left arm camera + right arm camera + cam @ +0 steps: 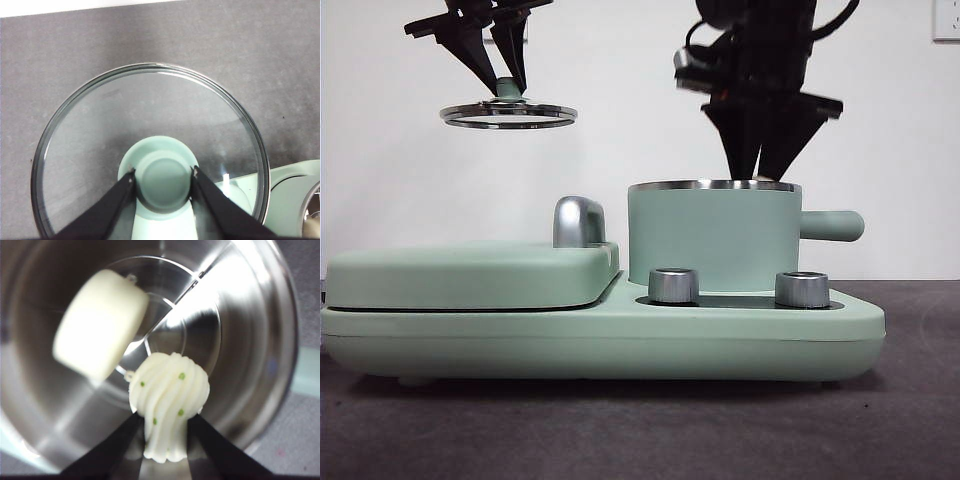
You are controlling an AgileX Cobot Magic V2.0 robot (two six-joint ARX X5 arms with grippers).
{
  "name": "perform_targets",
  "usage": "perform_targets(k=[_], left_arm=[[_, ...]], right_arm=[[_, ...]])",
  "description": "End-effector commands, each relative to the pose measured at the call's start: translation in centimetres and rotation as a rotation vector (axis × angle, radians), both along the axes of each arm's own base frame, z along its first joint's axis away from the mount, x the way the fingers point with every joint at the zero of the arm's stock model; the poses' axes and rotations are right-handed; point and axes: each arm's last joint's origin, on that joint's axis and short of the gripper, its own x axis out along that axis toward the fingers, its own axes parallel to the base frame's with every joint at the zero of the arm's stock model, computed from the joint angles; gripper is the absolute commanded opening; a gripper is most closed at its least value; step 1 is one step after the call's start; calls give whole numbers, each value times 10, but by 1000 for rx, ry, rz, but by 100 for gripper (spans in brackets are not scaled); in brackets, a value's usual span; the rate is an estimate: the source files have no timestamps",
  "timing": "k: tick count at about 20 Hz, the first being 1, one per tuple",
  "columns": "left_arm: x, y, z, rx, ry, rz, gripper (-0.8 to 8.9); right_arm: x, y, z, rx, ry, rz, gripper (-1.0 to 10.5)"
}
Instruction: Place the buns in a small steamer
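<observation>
The small steamer [712, 236] is a mint-green pot with a steel rim and a side handle, standing on the right of the green cooker base. My right gripper [165, 432] reaches into it from above [760, 165], shut on the ridged bun with green specks [169, 400], held low inside the steel pot [250, 340]. The smooth bun [100, 322] lies inside the pot beside it. My left gripper [164, 175] is shut on the green knob [162, 180] of the glass lid [150, 125] and holds it high at the upper left [508, 112].
The flat mint-green griddle lid [470, 272] with a chrome handle [578, 222] covers the left half of the cooker base [620, 345]. Two chrome dials [673, 285] sit in front of the pot. The dark table lies around it.
</observation>
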Motion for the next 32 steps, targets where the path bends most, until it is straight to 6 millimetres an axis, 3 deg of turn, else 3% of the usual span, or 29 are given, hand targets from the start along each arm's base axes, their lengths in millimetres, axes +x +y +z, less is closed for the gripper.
perform_targets(k=[1,8,13,18,25,32], left_arm=[[-5,0,7,-10,-22,4,51],[-4,0,7,-10,-24,5,51],[-4,0,7,-10,-23,5,51],[-4,0,7,-10,-24,5,51],[-5,0,7,-11,-23,5,51],[-6,-3,7,-9,-12,-3,51]], right_arm=[[7,8,-5,0,-14,29,109],[15,9,-15,-2,-14,25,183],[16,10,-15,-7,-24,23,346],[14,8,-11,-10,-40,21,354],[-8,-4,51,28,-138,15,403],[-71,-29,101,-6,-205,20,434]])
